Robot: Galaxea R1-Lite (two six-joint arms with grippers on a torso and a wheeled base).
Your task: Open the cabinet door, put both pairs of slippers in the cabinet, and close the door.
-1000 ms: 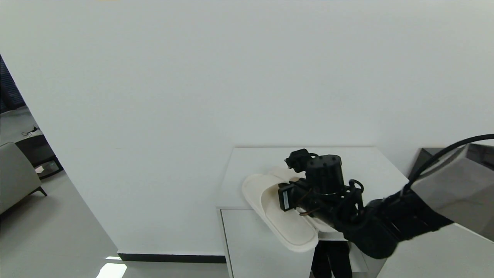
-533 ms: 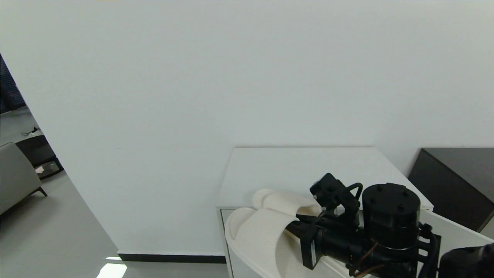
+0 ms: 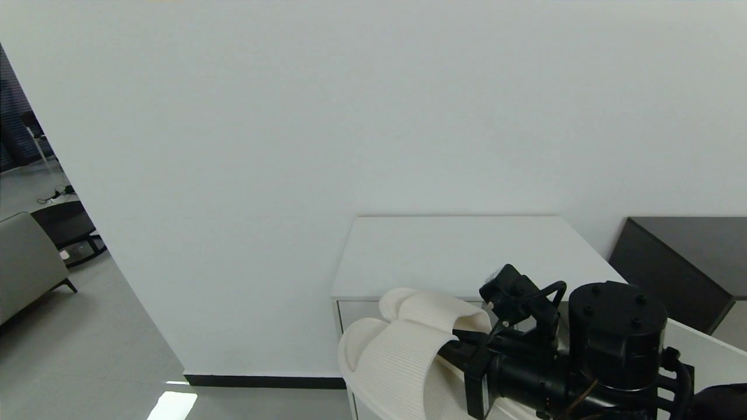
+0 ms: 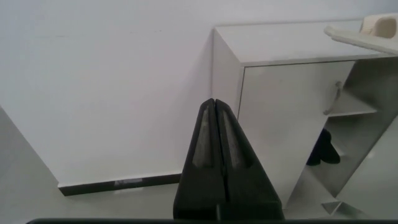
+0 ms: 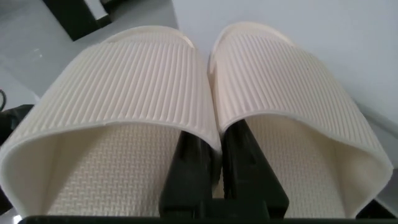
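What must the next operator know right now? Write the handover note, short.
Left gripper: fingers shut, empty, facing the cabinet.
Right gripper: shut on the cream slippers, its fingers pinching the pair's inner strap edges; held in the air near the cabinet's top front edge.
Done: door open, shelves showing; a dark shape on a lower shelf, probably the other pair.
Left: set the cream slippers on a shelf, close the door.

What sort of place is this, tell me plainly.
Probably a home-like entryway or living area: a white cabinet against a bare wall, cream slippers in the right gripper, a grey armchair.
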